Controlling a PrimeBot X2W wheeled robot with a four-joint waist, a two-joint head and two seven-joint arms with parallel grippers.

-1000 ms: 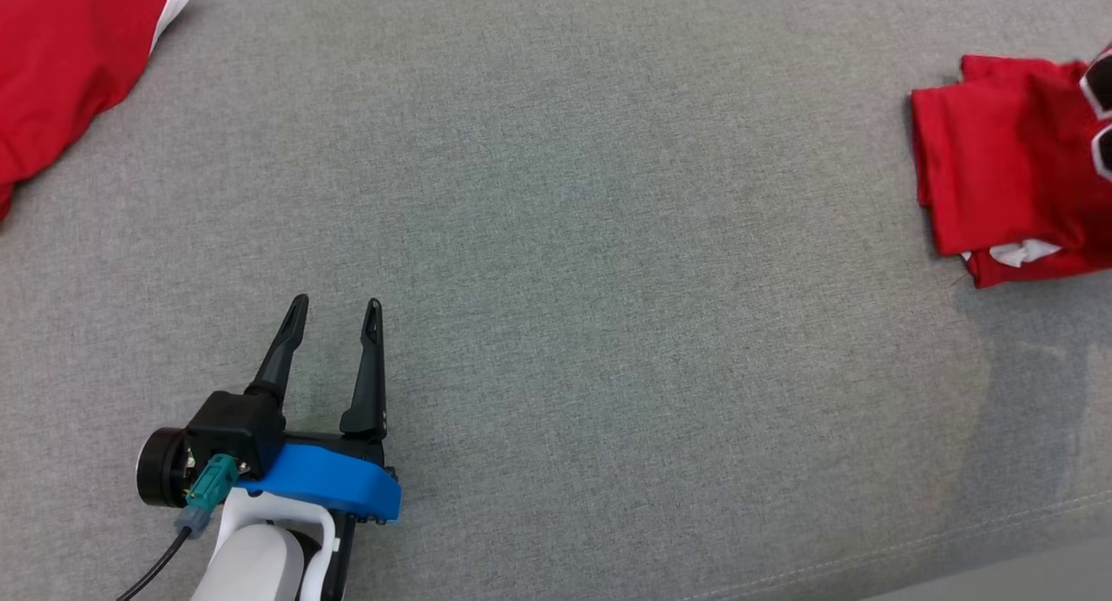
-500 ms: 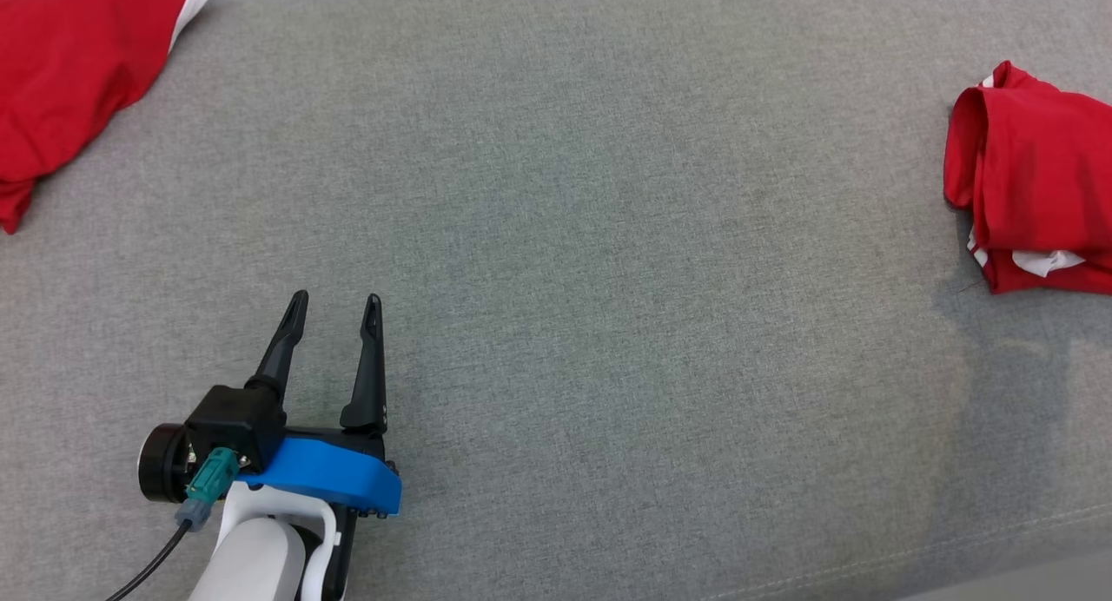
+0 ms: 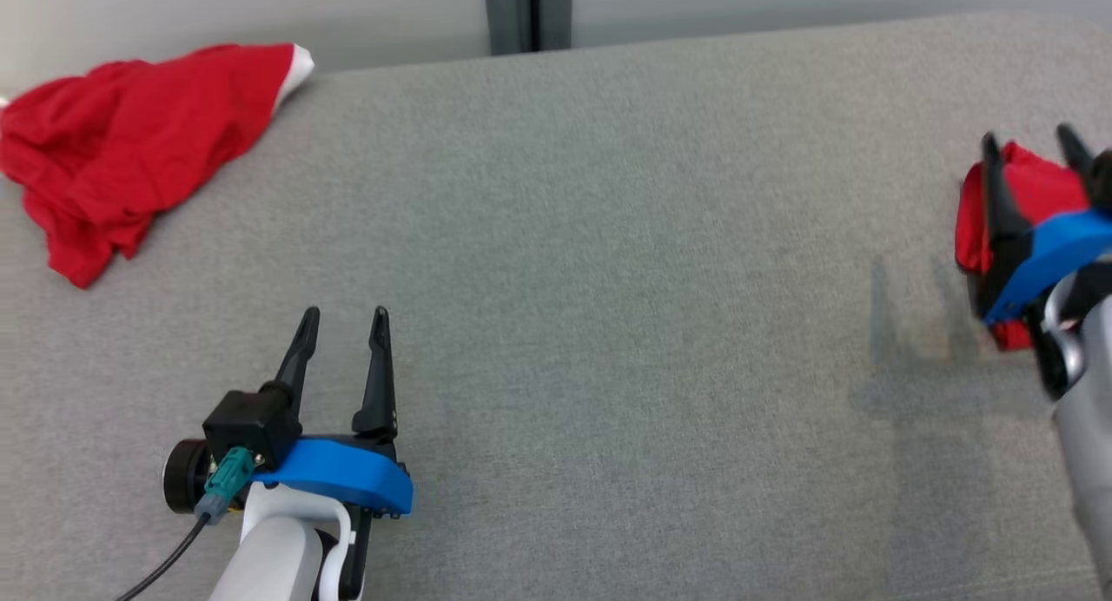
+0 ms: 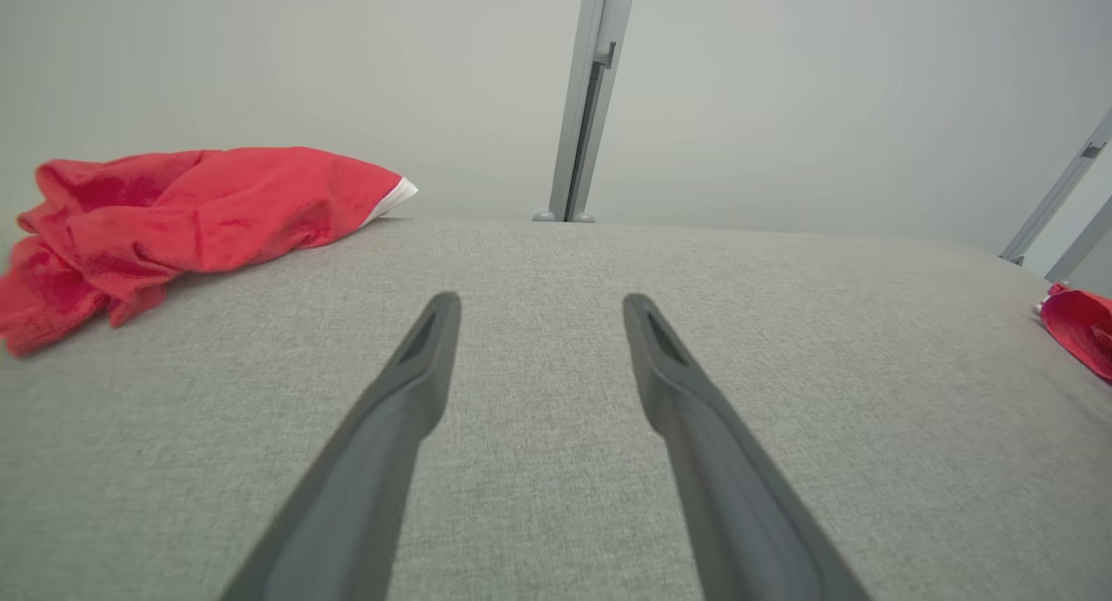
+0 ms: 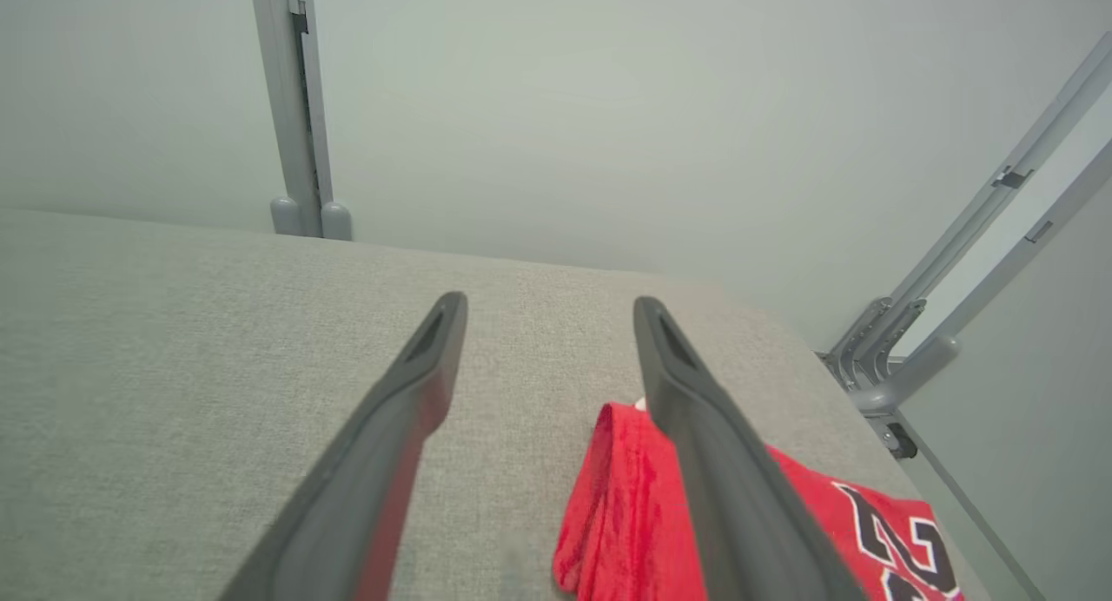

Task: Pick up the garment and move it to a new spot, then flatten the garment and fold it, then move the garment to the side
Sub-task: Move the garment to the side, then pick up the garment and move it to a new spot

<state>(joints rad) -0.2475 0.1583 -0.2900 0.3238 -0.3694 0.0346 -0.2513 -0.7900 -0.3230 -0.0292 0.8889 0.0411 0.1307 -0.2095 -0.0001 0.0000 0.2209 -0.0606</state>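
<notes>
Right claw point(image 3: 1027, 136) is spread wide with nothing in it, hanging over the near edge of the folded red jersey with black-and-white numerals point(image 5: 625, 497), which lies at the far right end of the grey fabric-covered desk point(image 3: 608, 280). In the right wrist view one finger crosses the cloth, and I can't tell if it touches. Left claw point(image 3: 346, 311) is also fully spread and empty, low over bare desk at the near left, well apart from both garments. A crumpled red garment with white trim point(image 3: 139, 141) is heaped at the far left corner, near the back edge. I'd say the folded one is already set aside and the heap is next, but that's a guess. Handling: thin knit, light, limp, no stiffness. It will sag and slide off smooth fingers. For the folded jersey, pinch through all layers at the rolled fold edge or the stack opens. For the heap, grab a high ridge or the white-trimmed hem, pinch deep and lift slowly.
</notes>
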